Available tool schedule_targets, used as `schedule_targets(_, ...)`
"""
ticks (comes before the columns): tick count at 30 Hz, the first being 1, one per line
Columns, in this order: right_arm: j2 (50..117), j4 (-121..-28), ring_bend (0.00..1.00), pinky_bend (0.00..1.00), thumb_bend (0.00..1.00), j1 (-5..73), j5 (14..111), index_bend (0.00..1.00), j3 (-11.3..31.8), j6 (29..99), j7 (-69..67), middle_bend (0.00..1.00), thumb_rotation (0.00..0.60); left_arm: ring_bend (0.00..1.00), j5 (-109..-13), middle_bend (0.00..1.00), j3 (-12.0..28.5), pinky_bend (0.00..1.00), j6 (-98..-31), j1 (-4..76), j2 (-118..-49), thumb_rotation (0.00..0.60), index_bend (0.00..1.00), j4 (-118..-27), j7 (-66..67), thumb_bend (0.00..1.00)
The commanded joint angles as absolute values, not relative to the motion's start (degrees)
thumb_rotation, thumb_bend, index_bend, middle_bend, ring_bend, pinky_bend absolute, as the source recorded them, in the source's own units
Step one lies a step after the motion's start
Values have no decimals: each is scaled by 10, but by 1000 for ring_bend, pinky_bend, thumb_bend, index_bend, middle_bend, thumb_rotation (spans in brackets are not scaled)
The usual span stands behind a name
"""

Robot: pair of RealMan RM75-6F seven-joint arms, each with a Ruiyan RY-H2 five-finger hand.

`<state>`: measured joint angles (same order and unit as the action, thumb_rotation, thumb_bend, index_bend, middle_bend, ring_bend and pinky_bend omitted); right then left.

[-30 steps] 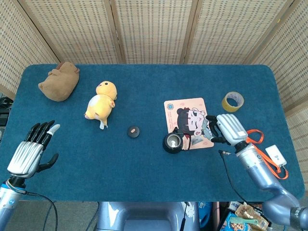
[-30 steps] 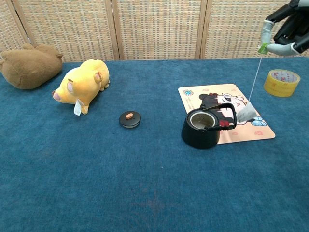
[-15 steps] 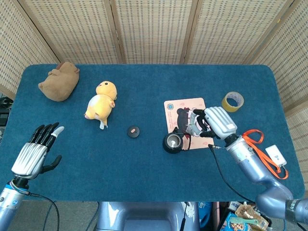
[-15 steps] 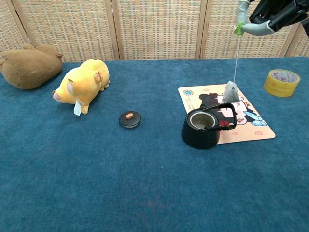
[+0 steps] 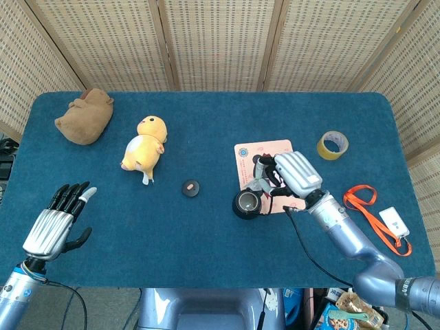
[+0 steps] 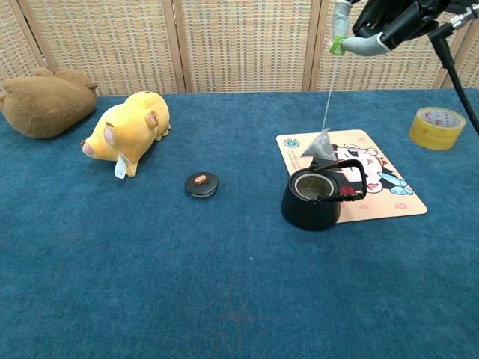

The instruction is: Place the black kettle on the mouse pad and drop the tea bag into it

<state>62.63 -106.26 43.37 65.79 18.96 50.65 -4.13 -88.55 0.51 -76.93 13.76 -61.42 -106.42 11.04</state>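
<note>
The black kettle [image 5: 247,203] [image 6: 314,199] stands lidless, partly on the front left corner of the cartoon mouse pad [image 5: 271,152] [image 6: 383,196]. My right hand [image 5: 289,174] [image 6: 382,22] hovers above the pad and pinches the green tag [image 6: 337,47] of the tea bag's string. The tea bag [image 6: 318,144] dangles just above and behind the kettle's open mouth. My left hand [image 5: 56,222] is at the table's front left with fingers spread, holding nothing.
The kettle lid [image 5: 190,188] [image 6: 201,184] lies left of the kettle. A yellow plush [image 5: 145,148] [image 6: 127,129] and a brown plush [image 5: 84,115] [image 6: 43,101] sit at the back left. A tape roll [image 5: 332,145] [image 6: 435,127], an orange lanyard [image 5: 375,214] and a white device [image 5: 394,221] are at the right.
My right hand has carried the tea bag leftward from the pad's right side to above the kettle's mouth. The left hand has drifted slightly toward me.
</note>
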Motion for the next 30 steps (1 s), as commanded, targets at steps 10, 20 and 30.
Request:
schedule_targets(10,651,-1052,997,1000,682,457,639,711,185,492,-27,940,600,0,-876,0,6,0,-771,134,-617,600,0,-1058,107,392)
schedule_targets(20,666,-1034,997,1000,682,463,628,711,172,483,-29,940,600,0,-873,0,5,0,-769,132,-620,600,0,-1049,99,392)
schedule_targets(30,674,-1014,997,1000,682,456,640,711,159,474,-58,940,600,0,-869,0,5,0,-765,133,-621,600,0,-1044,97,392)
